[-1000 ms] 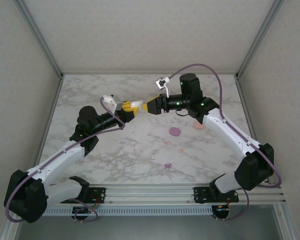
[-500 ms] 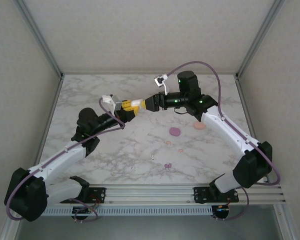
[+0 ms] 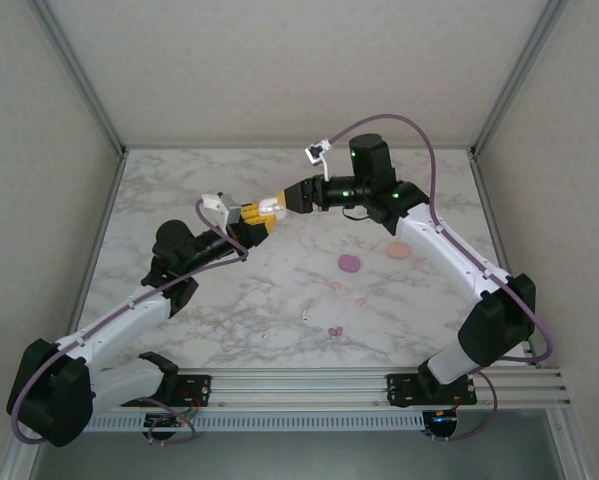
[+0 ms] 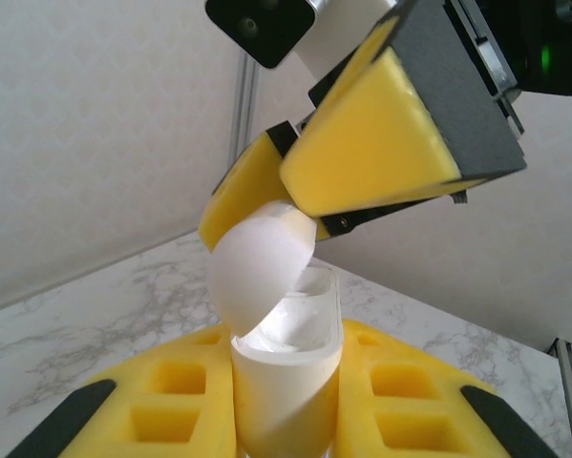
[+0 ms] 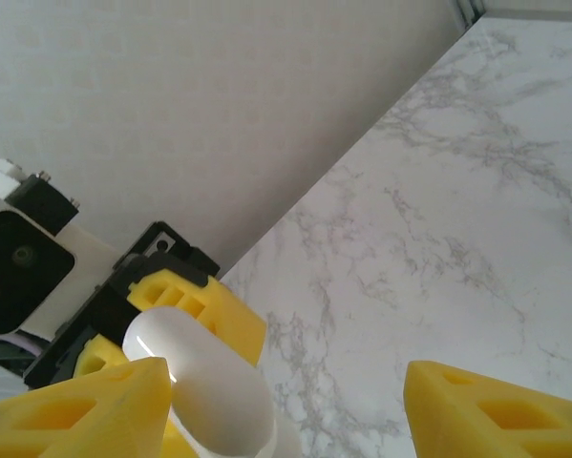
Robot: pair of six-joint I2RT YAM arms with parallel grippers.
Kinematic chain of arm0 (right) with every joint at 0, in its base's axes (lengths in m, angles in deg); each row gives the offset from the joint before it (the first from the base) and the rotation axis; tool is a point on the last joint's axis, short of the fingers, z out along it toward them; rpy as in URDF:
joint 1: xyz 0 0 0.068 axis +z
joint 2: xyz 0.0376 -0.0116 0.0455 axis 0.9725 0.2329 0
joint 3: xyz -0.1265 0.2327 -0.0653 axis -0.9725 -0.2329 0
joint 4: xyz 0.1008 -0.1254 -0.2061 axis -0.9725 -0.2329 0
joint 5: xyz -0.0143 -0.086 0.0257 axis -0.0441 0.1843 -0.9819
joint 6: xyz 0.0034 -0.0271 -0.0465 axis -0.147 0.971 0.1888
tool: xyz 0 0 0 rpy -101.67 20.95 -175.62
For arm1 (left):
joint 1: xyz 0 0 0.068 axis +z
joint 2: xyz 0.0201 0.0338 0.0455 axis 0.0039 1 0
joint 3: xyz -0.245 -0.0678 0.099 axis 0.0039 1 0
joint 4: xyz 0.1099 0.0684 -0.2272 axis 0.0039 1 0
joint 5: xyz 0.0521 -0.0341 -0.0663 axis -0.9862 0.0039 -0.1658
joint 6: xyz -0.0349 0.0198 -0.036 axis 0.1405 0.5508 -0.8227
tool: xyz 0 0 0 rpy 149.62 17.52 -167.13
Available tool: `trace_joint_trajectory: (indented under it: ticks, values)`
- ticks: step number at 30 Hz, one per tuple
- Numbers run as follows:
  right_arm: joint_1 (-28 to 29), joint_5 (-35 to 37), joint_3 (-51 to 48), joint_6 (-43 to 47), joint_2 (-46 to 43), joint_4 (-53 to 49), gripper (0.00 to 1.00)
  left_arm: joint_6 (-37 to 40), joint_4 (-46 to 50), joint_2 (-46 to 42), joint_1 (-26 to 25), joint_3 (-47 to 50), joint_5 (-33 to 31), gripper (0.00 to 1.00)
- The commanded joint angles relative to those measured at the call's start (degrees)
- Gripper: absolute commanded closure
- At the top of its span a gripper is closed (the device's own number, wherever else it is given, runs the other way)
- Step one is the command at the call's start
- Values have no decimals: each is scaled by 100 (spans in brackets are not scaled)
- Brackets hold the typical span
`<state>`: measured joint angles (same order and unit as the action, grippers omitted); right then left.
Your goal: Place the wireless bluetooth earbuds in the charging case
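Marble tabletop (image 3: 179, 190): white charging case (image 4: 286, 382), lid (image 4: 262, 258) raised, clamped aloft in left gripper (image 3: 257, 220); right gripper (image 3: 287, 200) jaws apart, one finger (image 4: 362, 143) against the lid; wireless bluetooth earbuds (image 3: 336, 286) lying loose on the marble near a purple case (image 3: 350, 263).

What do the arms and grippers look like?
The left arm and right arm have white links, black joints and a purple cable each; green lights dot the right. The left gripper and right gripper have blocky yellow fingers on dark mounts.
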<state>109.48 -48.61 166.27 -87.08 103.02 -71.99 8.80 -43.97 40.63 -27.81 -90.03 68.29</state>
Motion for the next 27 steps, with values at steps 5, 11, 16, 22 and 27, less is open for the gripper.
trace_joint_trajectory:
  ticks: [5, 11, 16, 22, 27]
  values:
    - [19, 198, 300, -47, 1, 57, 29, 177, -136, -223, -53, 97, -142, 95]
    - [-14, 862, 390, 37, -134, -284, 28, 148, -109, -288, -53, 176, -169, 95]
    - [-38, 655, 268, 199, -228, -262, 28, 132, -63, -349, -53, 205, -269, 95]
    - [19, -356, 327, 719, -162, -591, 28, 67, -107, -401, -53, 220, -372, 95]
    - [38, -246, 549, 881, 35, -974, 28, 32, -155, -377, -53, 166, -264, 95]
